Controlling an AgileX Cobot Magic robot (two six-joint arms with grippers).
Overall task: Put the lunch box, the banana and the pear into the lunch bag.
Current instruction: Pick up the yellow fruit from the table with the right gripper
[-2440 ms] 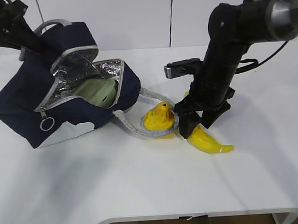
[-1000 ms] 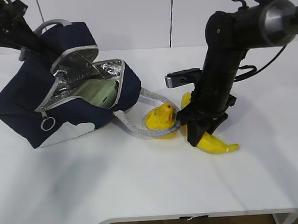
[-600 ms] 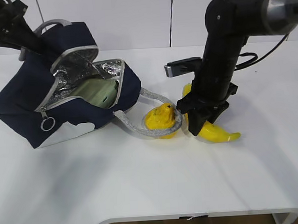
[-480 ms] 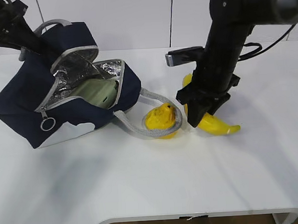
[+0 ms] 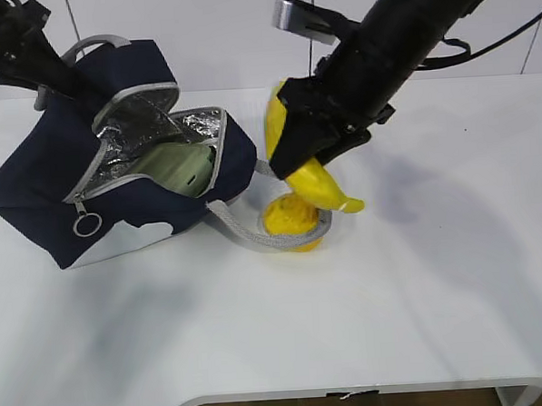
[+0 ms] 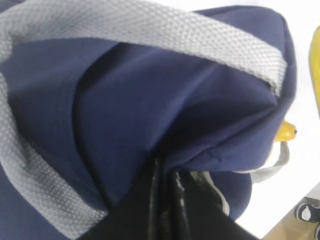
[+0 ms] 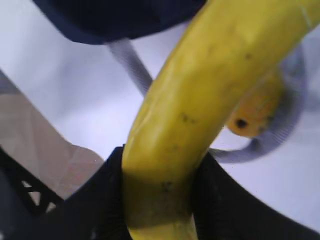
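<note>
Fruit first: our right fingers [image 7: 165, 200] hold the banana [image 5: 307, 165] above the pear [image 5: 290, 216]; left fingers [image 6: 165, 200], shut on the lunch bag [image 5: 34, 197], hold it open.

Bright, even light from above, washing out the white counter [image 5: 457, 284] almost to glare. Soft grey shadows only: one right of the pear [image 5: 293, 217], a broad faint one further right beneath the raised arm. Sharp focus throughout the exterior view. Fairly sharp in the left wrist view, lunch bag [image 6: 150, 115] strap close enough for crisp weave. Heavily blurred in the right wrist view, banana [image 7: 200, 100] filling the frame, background smeared.
</note>
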